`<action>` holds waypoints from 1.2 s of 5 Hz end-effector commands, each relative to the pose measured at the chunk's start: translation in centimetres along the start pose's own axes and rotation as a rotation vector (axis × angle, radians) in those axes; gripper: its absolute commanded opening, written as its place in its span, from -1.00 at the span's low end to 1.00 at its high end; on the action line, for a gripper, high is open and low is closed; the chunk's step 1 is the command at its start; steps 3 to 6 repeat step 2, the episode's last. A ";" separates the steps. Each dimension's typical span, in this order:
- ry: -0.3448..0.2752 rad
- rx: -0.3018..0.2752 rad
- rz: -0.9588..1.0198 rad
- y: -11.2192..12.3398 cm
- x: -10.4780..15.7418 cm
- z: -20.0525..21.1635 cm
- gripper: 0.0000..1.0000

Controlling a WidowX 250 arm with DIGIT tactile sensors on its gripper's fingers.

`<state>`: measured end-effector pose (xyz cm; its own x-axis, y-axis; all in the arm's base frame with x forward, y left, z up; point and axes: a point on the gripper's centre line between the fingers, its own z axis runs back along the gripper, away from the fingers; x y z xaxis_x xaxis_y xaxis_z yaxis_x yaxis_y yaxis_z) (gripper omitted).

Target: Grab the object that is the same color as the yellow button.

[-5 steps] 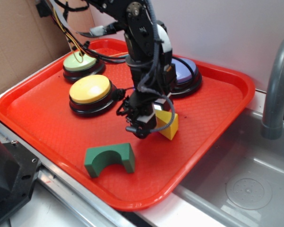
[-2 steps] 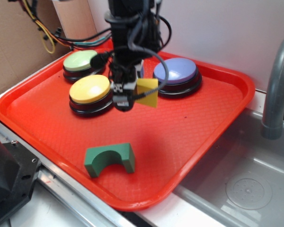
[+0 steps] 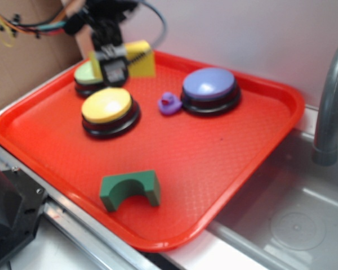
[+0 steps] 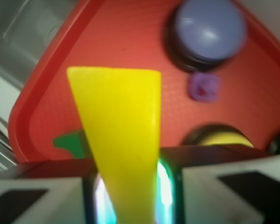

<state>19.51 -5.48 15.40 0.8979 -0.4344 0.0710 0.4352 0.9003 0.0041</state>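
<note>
Here the yellow wedge (image 3: 139, 58) is lifted in the air, clear of the red tray (image 3: 225, 163), and it hangs over the far left part of the tray, just above the pale green button (image 3: 85, 73). The claw (image 3: 114, 66) is clamped on the wedge; in the wrist view the two fingers (image 4: 42, 191) press the narrow end of the wedge (image 4: 121, 140) from both sides, and the wide end points away from the camera. The yellow button (image 3: 108, 106) sits on its black base on the tray, just in front of the green button and below the claw. A small purple duck (image 3: 168, 104) stands on the tray between the yellow button and the purple-blue button (image 3: 209, 84), touching or almost touching the base of the latter; I cannot tell which. The green arch block (image 3: 129, 189) lies near the front edge of the tray, well apart from the buttons, with its opening facing down and forward. At the right of the tray there is a metal sink (image 3: 287, 219) with a grey faucet (image 3: 329, 107). Coloured wires (image 3: 22, 25) run behind the arm at the upper left.
</note>
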 end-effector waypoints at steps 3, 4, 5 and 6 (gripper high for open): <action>-0.043 0.049 0.312 0.7 -3.2 3.5 -1.00; -0.043 0.049 0.312 0.7 -3.2 3.5 -1.00; -0.043 0.049 0.312 0.7 -3.2 3.5 -1.00; -0.043 0.049 0.312 0.7 -3.2 3.5 -1.00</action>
